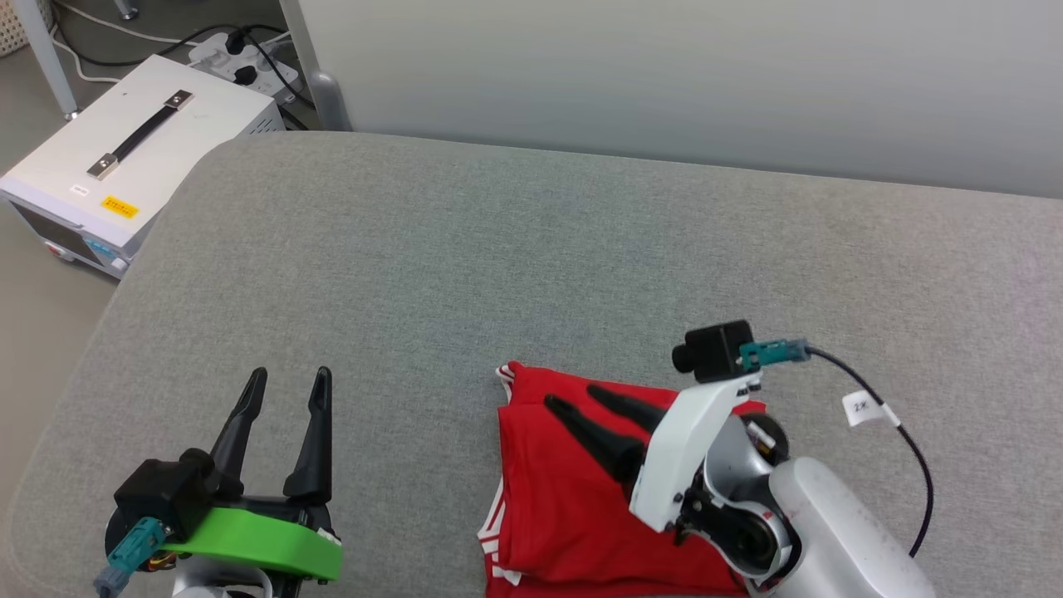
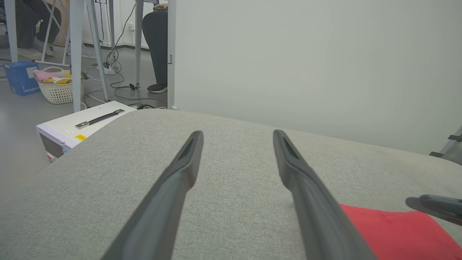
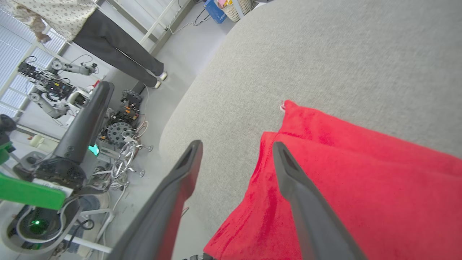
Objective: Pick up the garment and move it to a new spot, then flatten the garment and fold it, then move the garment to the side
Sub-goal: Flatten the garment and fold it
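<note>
The garment (image 1: 552, 498) lies folded into a red rectangle on the grey cushioned surface (image 1: 531, 266), near its front edge, with striped trim along its left side. My right gripper (image 1: 573, 397) hovers open over the garment's upper part, fingers pointing up-left, nothing between them. In the right wrist view the garment (image 3: 361, 173) spreads under and right of the open gripper (image 3: 236, 146). My left gripper (image 1: 292, 378) stands open at the lower left, well apart from the garment. The left wrist view shows that gripper (image 2: 236, 135) open over bare grey fabric, a red corner of the garment (image 2: 397, 231) at lower right.
A white box with a black handle (image 1: 124, 158) sits on the floor past the surface's left edge, a power strip (image 1: 241, 62) behind it. A pale wall panel (image 1: 681, 75) stands behind the surface. A person's legs (image 3: 119, 48) and a laundry basket (image 2: 59, 86) show on the floor.
</note>
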